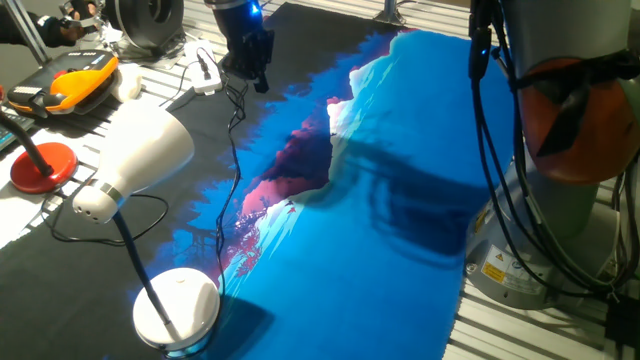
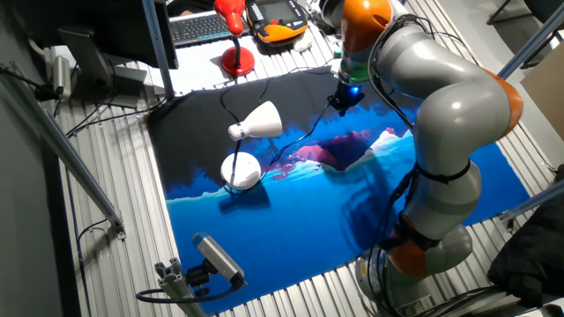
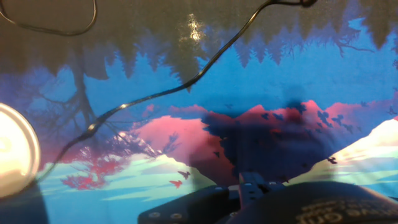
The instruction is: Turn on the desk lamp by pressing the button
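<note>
White desk lamp (image 1: 140,160) standing at the near left of the table (image 1: 560,310) in one fixed view: cone-shaped shade (image 1: 150,150) tilted, wide mouth toward the far right, narrow cap toward the near left. Thin dark stem (image 1: 140,265) running down from the cap to the round white disc base (image 1: 178,305), resting on a blue landscape-printed mat (image 1: 380,250). Thin black cable (image 1: 236,170) trailing across the mat from the far side toward the base. No button visible at this size.

Pincer (image 1: 248,58) hanging at the far side, above the dark upper part of the mat, well apart from the lamp and to the right of the shade. Fingertips dark and small, but clenched.

Red-based thing (image 1: 42,165) with a black neck just left of the shade, beyond the mat. Orange-and-black handheld device (image 1: 80,80) farther back on the left.

In the other fixed view, lamp (image 2: 251,132) left of centre, base (image 2: 240,170) below the shade, pincer (image 2: 345,97) to the right with a blue light glowing on the wrist. Keyboard (image 2: 198,26) at the far edge.

In the hand view, mat print, the cable (image 3: 161,93) crossing diagonally, and a bright white rim of the base (image 3: 15,158) at the left edge; dark fingers at the bottom edge.
</note>
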`<state>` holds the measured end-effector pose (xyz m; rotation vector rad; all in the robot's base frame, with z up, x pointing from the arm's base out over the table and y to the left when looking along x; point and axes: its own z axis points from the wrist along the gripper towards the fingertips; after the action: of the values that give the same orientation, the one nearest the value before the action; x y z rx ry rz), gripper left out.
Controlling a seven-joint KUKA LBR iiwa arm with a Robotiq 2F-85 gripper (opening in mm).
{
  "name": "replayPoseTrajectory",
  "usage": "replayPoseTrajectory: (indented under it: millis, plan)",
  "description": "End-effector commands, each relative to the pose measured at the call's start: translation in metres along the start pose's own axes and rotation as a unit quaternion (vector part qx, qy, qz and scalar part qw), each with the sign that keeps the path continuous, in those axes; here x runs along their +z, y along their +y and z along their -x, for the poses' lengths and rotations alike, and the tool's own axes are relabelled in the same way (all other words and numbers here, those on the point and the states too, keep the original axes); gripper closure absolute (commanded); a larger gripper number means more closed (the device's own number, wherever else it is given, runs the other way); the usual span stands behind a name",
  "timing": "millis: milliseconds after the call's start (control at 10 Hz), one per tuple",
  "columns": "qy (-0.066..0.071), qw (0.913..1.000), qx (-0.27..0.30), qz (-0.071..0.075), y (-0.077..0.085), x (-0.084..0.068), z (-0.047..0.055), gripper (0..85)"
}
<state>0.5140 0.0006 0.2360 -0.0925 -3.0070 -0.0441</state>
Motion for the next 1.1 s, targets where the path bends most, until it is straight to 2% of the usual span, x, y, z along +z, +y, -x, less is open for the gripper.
replayPoseTrajectory:
  millis: [0, 100, 200, 400, 500, 600, 700, 800, 900, 1000]
  plan:
    - [0.002, 0.9999, 0.002, 0.015, 0.0002, 0.0001, 0.0000, 85.0]
    - [-0.008, 0.9999, 0.005, 0.010, 0.0002, 0.0001, 0.0000, 85.0]
    - [-0.003, 1.0000, 0.000, 0.001, 0.0002, 0.0001, 0.0000, 85.0]
    - [0.002, 0.9994, 0.008, 0.035, 0.0002, 0.0001, 0.0000, 85.0]
    - [-0.007, 0.9995, 0.020, 0.025, 0.0002, 0.0001, 0.0000, 85.0]
    - [-0.049, 0.9980, 0.033, -0.023, 0.0002, 0.0001, 0.0000, 85.0]
    - [-0.055, 0.9978, 0.024, -0.028, 0.0002, 0.0001, 0.0000, 85.0]
    - [-0.045, 0.9986, 0.025, -0.014, 0.0002, 0.0001, 0.0000, 85.0]
    - [-0.029, 0.9989, 0.029, 0.023, 0.0002, 0.0001, 0.0000, 85.0]
    - [-0.026, 0.9992, 0.025, 0.016, 0.0002, 0.0001, 0.0000, 85.0]
